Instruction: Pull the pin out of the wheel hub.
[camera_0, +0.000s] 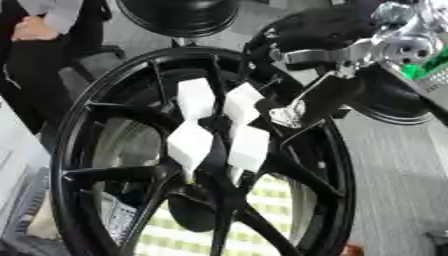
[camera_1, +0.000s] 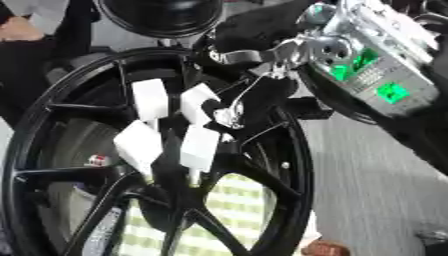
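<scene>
the right hand (camera_0: 328, 37), black with silver joints, comes in from the upper right and sits just above and to the right of the hub centre of the black spoked metal wheel (camera_1: 35, 145). its fingers reach down toward the hub, but i cannot tell if they are curled or straight, because the dark shapes merge there. the hand's thumb, with a small shiny silver piece (camera_1: 229, 116), is close to the hub centre; i judge this is near the pin, though i am not sure. four white block-shaped pins (camera_0: 196, 97) stand around the hub centre, left and below the hand. each block has its long axis roughly up and down, slightly tilted, and seems to point out toward the camera. the left hand is not seen, so the right one is nearer.
</scene>
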